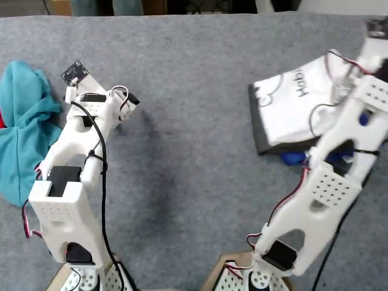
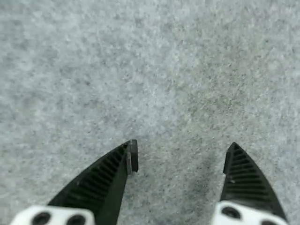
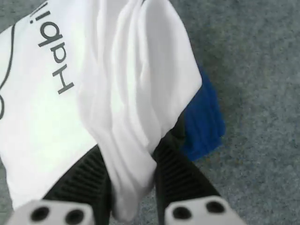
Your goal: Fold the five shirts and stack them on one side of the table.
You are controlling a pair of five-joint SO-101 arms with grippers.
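Note:
A folded white shirt (image 1: pixel 297 103) with dark print tops a stack at the right of the table, over a dark shirt (image 1: pixel 267 144) and a blue shirt (image 1: pixel 292 158). My right gripper (image 3: pixel 131 174) is shut on a bunched edge of the white shirt (image 3: pixel 117 93), with the blue shirt (image 3: pixel 204 122) showing beneath. A crumpled teal shirt (image 1: pixel 24 121) lies at the table's left edge, with a bit of red cloth (image 1: pixel 2 119) beside it. My left gripper (image 2: pixel 183 157) hangs open over bare grey table, just right of the teal shirt (image 1: pixel 124 104).
The grey felt table (image 1: pixel 194 182) is bare through the middle and front. The right arm (image 1: pixel 327 182) slants over the near right part of the stack. Both arm bases sit at the front edge.

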